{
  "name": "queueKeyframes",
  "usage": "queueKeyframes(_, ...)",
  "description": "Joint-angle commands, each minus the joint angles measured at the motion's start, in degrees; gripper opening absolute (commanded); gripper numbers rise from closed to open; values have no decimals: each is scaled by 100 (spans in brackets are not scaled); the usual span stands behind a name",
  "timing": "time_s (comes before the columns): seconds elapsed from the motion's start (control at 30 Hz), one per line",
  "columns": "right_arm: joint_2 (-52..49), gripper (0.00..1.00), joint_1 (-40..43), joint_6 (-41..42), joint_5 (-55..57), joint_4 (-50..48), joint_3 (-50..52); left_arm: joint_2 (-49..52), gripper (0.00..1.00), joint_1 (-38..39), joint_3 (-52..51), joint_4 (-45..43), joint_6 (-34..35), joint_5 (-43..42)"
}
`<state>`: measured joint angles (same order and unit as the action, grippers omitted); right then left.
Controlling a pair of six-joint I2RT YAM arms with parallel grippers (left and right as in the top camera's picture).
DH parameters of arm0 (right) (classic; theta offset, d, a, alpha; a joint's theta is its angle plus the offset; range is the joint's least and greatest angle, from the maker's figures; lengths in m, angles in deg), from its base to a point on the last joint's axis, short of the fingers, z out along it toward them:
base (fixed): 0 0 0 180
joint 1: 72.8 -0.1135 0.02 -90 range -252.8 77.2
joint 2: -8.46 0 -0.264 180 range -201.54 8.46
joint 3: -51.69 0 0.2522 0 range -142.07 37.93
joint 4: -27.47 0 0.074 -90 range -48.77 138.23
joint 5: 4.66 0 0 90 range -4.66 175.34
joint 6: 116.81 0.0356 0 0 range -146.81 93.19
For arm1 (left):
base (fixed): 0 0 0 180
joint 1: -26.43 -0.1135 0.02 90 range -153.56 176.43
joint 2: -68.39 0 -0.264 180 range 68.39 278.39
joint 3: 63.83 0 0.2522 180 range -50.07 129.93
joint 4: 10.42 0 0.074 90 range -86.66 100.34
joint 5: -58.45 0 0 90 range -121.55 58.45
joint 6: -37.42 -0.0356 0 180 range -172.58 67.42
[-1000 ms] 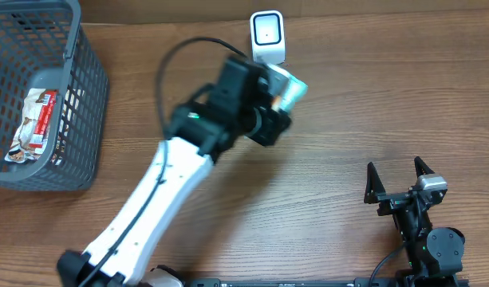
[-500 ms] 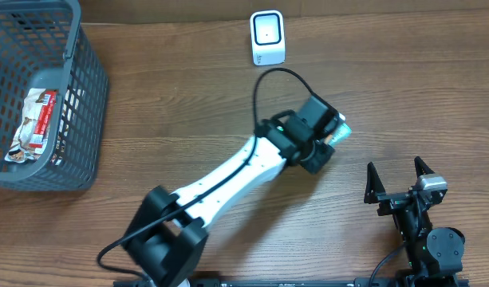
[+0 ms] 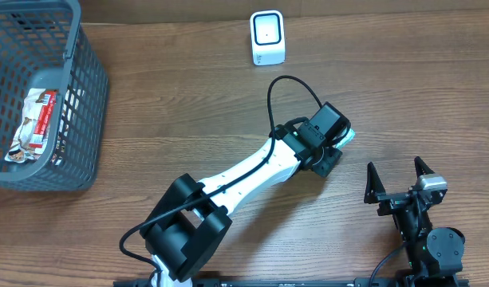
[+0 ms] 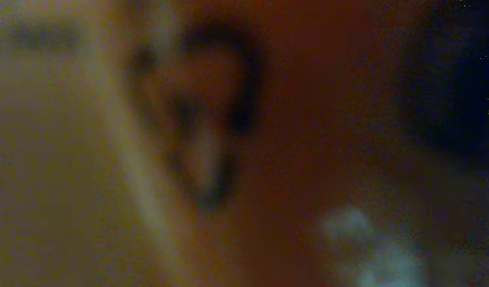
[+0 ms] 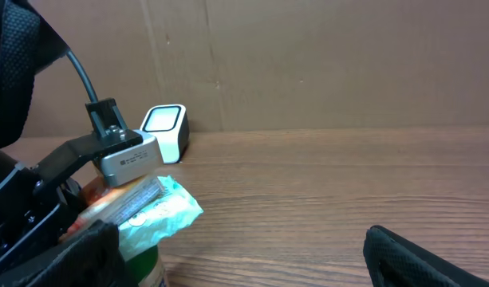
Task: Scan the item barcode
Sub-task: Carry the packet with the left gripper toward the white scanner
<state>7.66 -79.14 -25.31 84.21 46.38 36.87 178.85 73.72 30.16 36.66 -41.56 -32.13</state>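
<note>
Your left gripper [image 3: 337, 147] is clenched on green-white packet [image 3: 347, 135]. From overhead, packet mostly hidden under wrist, only crinkled end poking out past fingertips toward right arm. Right wrist view: packet [image 5: 160, 214] pinched at one end, free end sticking out above table. Packet well apart from scanner [image 3: 267, 37], near right gripper [image 3: 398, 180]. Your right gripper spread wide, holding nothing. Left wrist view too blurred to read.

Your left arm [image 3: 252, 171] stretches diagonally across; left gripper [image 3: 338, 143] clamped on the packet [image 3: 349, 134]. Your right gripper [image 3: 394, 177] parked well above the table, jaws spread wide.
</note>
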Motion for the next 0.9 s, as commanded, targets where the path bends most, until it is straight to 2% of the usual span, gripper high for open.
queueKeyframes(0.0,61,100,37,-4,-7,-33,59,144,55,109,70,-83,120,61)
queueKeyframes(0.2,61,100,37,-4,-7,-33,59,264,57,153,70,-125,98,59)
queueKeyframes(0.33,61,100,37,-4,-7,-33,59,264,70,155,70,-153,98,55)
queueKeyframes(0.4,61,100,37,-4,-7,-33,59,262,84,153,72,-168,96,52)
queueKeyframes(0.43,61,100,37,-4,-7,-33,59,262,94,153,72,-168,96,55)
queueKeyframes(0.47,61,100,37,-4,-7,-33,59,258,100,153,85,-164,96,55)
queueKeyframes(0.87,61,100,37,-4,-7,-33,59,-352,100,149,461,-24,74,57)
